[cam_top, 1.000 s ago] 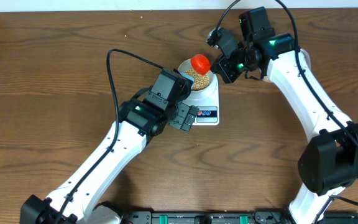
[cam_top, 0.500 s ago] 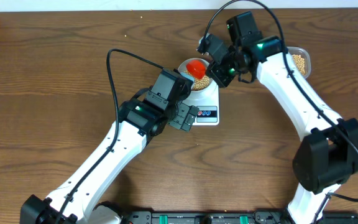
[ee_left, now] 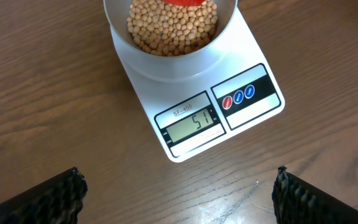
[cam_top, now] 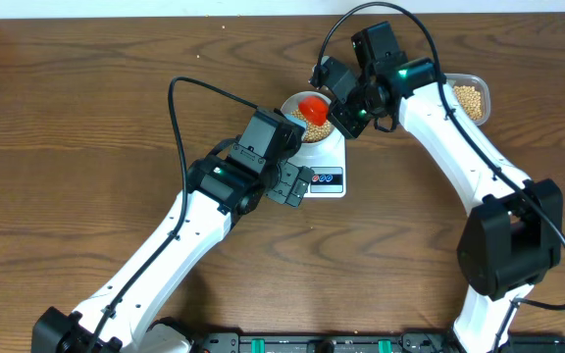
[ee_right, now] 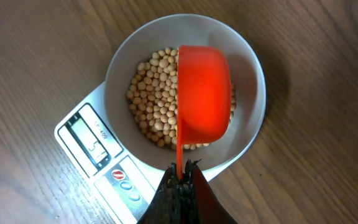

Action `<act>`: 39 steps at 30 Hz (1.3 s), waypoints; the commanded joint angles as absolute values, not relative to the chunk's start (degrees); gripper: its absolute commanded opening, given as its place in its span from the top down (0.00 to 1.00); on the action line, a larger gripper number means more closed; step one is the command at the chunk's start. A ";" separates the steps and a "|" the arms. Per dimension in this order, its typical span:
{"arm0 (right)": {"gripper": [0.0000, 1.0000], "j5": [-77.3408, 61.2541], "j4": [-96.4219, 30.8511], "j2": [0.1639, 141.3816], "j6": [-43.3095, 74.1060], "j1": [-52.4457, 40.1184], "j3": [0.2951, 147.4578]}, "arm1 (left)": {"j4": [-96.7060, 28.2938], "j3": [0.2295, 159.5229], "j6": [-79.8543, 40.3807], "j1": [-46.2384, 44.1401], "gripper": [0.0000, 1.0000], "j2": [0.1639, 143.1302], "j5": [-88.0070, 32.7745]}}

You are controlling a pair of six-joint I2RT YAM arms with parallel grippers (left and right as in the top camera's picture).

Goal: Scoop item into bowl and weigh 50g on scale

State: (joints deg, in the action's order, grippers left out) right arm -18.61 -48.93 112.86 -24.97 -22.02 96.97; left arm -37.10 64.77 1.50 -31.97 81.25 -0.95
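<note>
The red scoop (ee_right: 204, 93), clamped in the right gripper (ee_right: 180, 182), hangs over the bowl (ee_right: 248, 59) and covers less than half its mouth from above. The left gripper (ee_left: 179, 176), jaws spread wide, hovers at the display end of the scale (ee_left: 188, 93). A clear tub (cam_top: 486, 98) sits just behind the right arm (cam_top: 459, 127). Bare tabletop (cam_top: 67, 147) lies left of the left arm (cam_top: 184, 235) and between the 2 arms.
</note>
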 commanded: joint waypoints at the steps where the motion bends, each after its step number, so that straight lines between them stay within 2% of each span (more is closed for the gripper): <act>1: 0.99 -18.06 -48.58 113.93 -25.82 -22.24 97.27 | -37.28 64.95 1.41 -31.79 0.02 81.30 -0.80; 39: 0.99 -16.99 -48.42 114.80 -26.00 -23.35 97.25 | -37.26 64.95 1.41 -31.79 0.02 81.30 -0.80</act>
